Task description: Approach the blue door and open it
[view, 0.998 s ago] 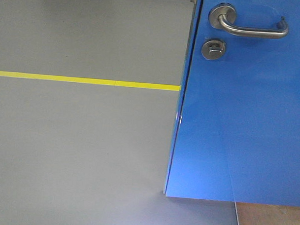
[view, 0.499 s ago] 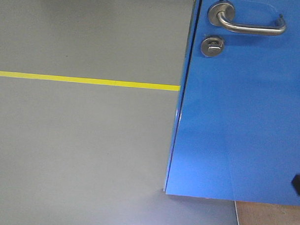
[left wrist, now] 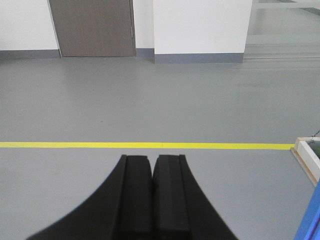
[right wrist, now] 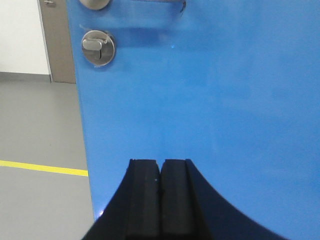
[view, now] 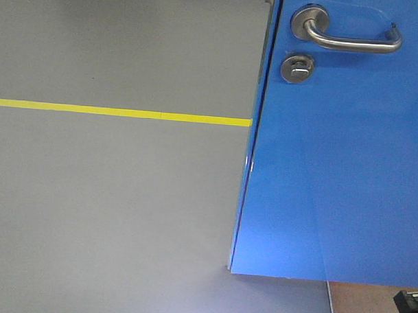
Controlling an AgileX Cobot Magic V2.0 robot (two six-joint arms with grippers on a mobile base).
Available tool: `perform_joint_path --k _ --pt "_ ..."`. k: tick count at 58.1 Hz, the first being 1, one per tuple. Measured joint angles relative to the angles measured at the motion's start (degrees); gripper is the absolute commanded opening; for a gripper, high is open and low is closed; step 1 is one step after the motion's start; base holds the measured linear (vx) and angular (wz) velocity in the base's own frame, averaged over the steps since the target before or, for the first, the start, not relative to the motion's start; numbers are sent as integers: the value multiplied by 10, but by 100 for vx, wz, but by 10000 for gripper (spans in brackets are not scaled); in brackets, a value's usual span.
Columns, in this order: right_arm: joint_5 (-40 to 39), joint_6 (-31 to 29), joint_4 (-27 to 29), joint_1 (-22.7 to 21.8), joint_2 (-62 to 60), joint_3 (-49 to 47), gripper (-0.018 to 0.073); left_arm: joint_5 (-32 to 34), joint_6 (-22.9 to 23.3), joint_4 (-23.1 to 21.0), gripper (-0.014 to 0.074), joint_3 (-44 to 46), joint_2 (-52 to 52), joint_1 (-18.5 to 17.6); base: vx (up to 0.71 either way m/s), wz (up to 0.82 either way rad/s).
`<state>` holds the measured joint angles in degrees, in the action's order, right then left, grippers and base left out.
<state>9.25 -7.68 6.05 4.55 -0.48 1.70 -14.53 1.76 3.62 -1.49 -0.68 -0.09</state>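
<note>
Blue door fills right of front view; glossy, rigid, likely slippery and heavy. Take lever handle, upper right. Left pincer and right pincer both pressed together, empty.

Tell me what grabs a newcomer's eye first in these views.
The blue door fills the right half of the front view, its silver lever handle and thumb-turn lock near the top. A yellow line crosses the grey floor at left. The right gripper, fingers together, faces the door.
</note>
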Motion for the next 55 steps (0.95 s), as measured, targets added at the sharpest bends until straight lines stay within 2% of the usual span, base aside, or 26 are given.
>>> perform_joint_path --k 55 --pt "13 0 0 0 -1 0 12 0 0 0 73 0 0 0 0 0"
